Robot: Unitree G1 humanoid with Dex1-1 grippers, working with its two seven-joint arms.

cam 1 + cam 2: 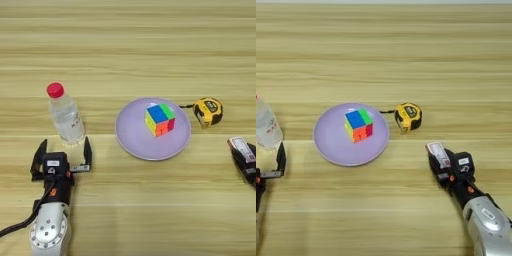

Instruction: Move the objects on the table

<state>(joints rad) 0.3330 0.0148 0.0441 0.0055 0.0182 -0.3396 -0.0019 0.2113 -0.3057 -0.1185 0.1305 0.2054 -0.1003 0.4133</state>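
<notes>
I am holding my left gripper [62,151] spread apart at the bottle's [66,114] 6 o'clock on the desk [130,45], judging it light, slippery, best grasped mid-body, while my right gripper [445,165] is clamping the box [438,154].

Cube [160,119] on plate [135,142], bottle [65,114] left.

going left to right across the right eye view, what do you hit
bottle → left claw → purple plate → puzzle cube → yellow tape measure → red-and-white box → right claw
</notes>
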